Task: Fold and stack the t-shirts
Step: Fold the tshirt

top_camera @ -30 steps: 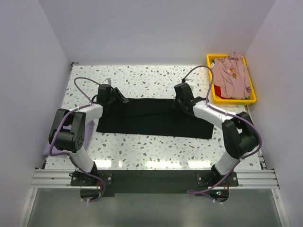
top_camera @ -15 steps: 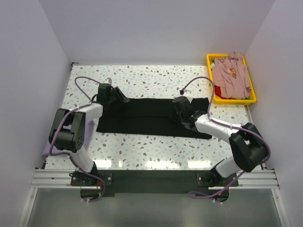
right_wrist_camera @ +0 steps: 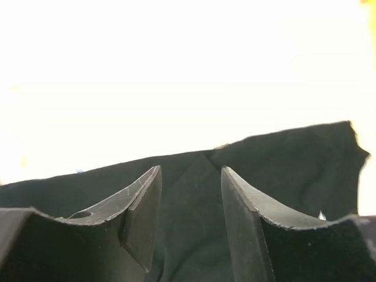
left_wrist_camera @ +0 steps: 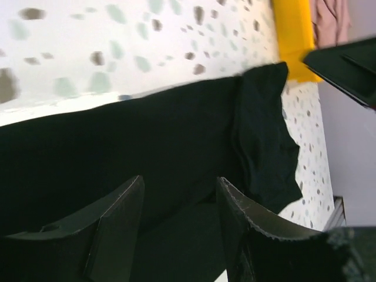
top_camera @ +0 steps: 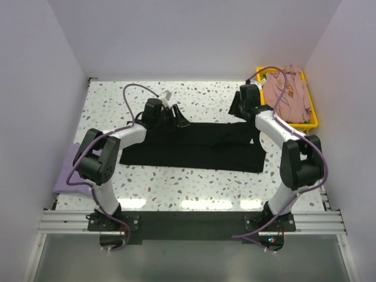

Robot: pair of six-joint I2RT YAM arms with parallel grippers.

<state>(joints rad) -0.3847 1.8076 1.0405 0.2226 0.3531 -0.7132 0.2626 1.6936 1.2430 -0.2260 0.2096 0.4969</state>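
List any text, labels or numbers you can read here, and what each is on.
No text is legible in any view.
Pink tee in the bin: it has an orange mark, too small to read.
Black tee: no label or print in view.

The left gripper (top_camera: 180,121) has slid along the far edge of the black t-shirt (top_camera: 194,150), away from its left end and closer to the middle. The right gripper (top_camera: 235,109) has gone from the middle of the shirt up to its far right corner, near the yellow bin (top_camera: 305,126). More of the lavender t-shirt (top_camera: 67,170) shows now by the left arm.
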